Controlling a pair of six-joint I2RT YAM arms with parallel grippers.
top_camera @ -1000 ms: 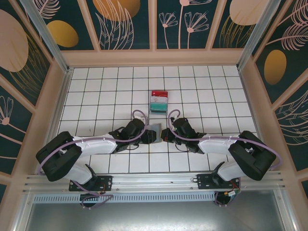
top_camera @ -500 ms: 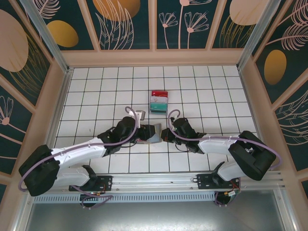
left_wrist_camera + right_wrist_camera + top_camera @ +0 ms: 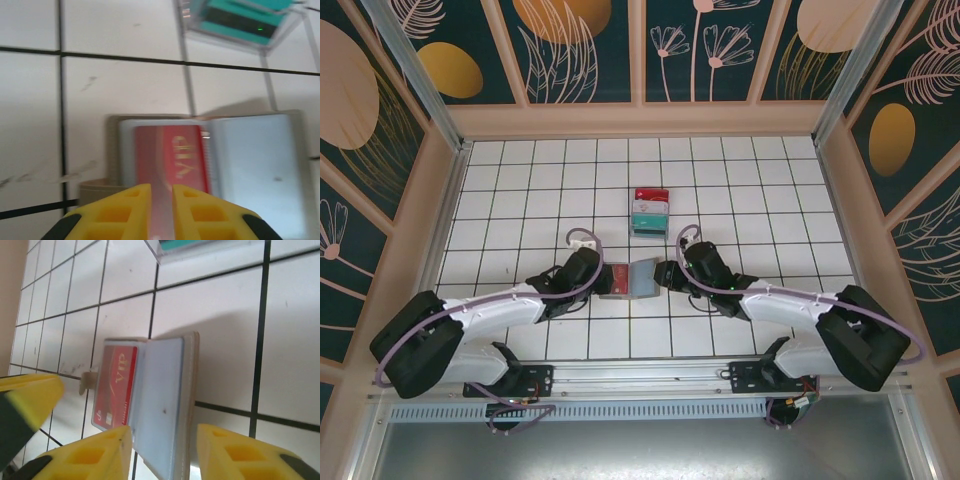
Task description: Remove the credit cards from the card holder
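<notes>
Right gripper point(image 3: 163, 450) stands apart astride the open holder point(image 3: 646, 278) at frame centre; left gripper point(image 3: 157, 212), fingers nearly together, meets its red card point(image 3: 170, 157), grip impossible to tell.

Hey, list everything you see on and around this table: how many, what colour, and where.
Card holder: one, grey-brown with a pale blue-grey inside, lying open on the table between the two hands.
Red card: one, red with gold VIP lettering, in the holder's left half.
Card stack: one, red, white and teal, beyond the holder and apart from it.
Table: one, white tiles with dark lines.
Wall panels: several, dark teal with gold and pink plant shapes, around three sides.
Left hand: one, yellow fingers with a narrow gap, at the red card's near edge.
Right hand: one, yellow fingers, open, either side of the holder's edge.
</notes>
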